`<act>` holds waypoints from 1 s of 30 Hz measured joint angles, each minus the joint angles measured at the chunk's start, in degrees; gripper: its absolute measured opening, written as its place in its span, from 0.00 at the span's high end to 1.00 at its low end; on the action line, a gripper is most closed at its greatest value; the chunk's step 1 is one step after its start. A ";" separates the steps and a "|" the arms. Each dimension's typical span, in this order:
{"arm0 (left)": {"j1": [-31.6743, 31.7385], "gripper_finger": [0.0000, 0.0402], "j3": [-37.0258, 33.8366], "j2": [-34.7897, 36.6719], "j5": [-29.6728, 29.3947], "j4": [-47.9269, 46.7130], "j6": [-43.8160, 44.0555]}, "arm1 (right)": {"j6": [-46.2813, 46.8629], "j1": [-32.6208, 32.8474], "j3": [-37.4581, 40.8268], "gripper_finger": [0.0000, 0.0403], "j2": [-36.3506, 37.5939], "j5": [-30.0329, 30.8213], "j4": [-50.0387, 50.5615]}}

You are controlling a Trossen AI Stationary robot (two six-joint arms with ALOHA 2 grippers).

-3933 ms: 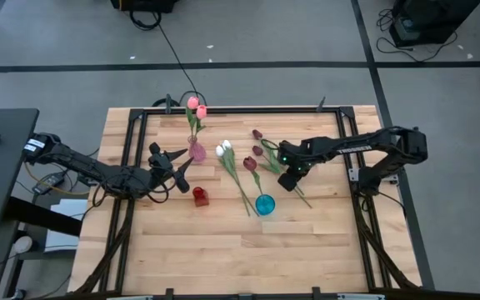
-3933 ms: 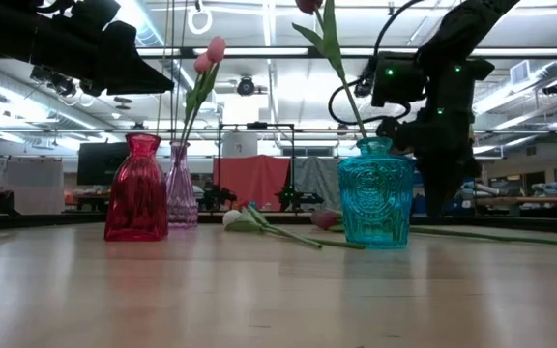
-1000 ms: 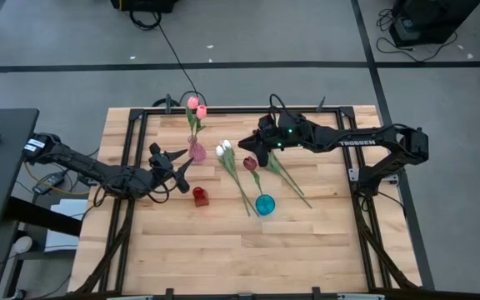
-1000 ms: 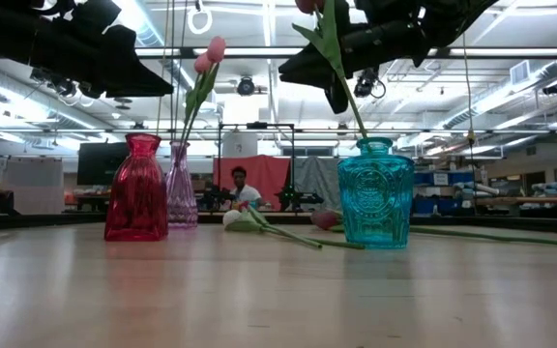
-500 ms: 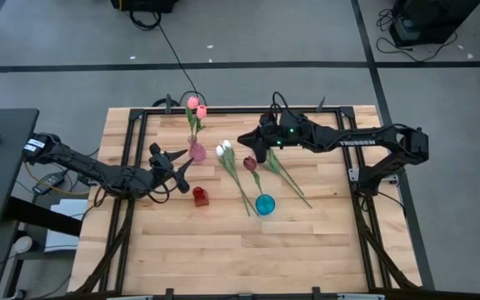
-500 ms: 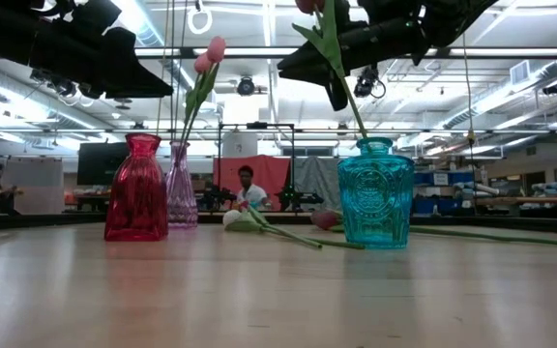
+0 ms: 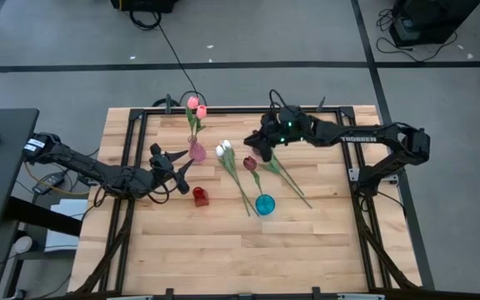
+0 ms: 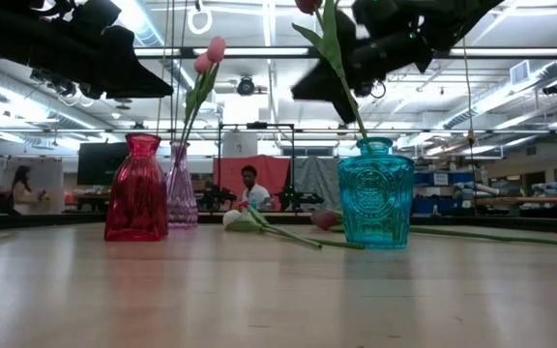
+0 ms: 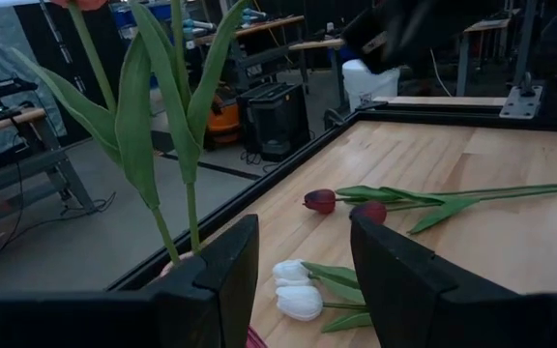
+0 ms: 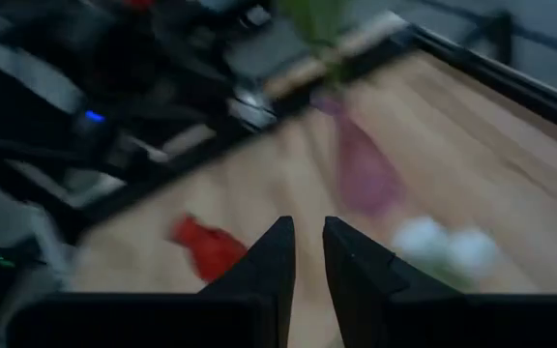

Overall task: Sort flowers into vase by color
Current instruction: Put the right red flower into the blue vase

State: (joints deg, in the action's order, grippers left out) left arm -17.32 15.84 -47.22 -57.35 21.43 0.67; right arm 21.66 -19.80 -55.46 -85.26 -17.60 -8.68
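Two pink tulips (image 7: 195,107) stand in the pink vase (image 7: 197,152). One maroon tulip (image 7: 250,163) stands with its stem in the teal vase (image 7: 264,204). Two maroon tulips (image 9: 319,200) and two white tulips (image 7: 224,149) lie flat on the table. The red vase (image 7: 199,196) holds no flower. My right gripper (image 7: 249,143) hovers high over the lying maroon heads, slightly open and holding nothing. My left gripper (image 7: 185,167) waits open, left of the pink vase.
The lying tulips' stems (image 7: 290,185) slant toward the near right, past the teal vase. A black frame (image 7: 223,109) runs along the table's far edge and sides. The near half of the wooden table (image 7: 223,250) is bare. People (image 8: 249,186) show in the room behind.
My right gripper has risen from low by the lying maroon tulips and moved toward the table's far edge, turning as it went. Its fingers hold nothing. The flowers, the vases and my left arm have kept still.
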 joint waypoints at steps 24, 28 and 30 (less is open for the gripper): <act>0.07 0.58 0.00 0.00 0.20 1.02 -0.46 | -5.30 1.08 -0.85 0.75 -8.03 20.80 49.50; 0.44 0.58 0.01 0.00 0.19 2.10 -0.31 | -3.97 2.07 -0.92 0.64 -9.12 19.46 48.33; 0.44 0.58 0.01 0.00 0.19 2.26 -0.18 | -3.34 2.26 -0.92 0.60 -9.61 19.61 47.05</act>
State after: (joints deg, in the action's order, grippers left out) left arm -16.88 15.85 -47.22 -57.15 23.69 0.49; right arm 18.31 -17.54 -56.38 -94.87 2.01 38.38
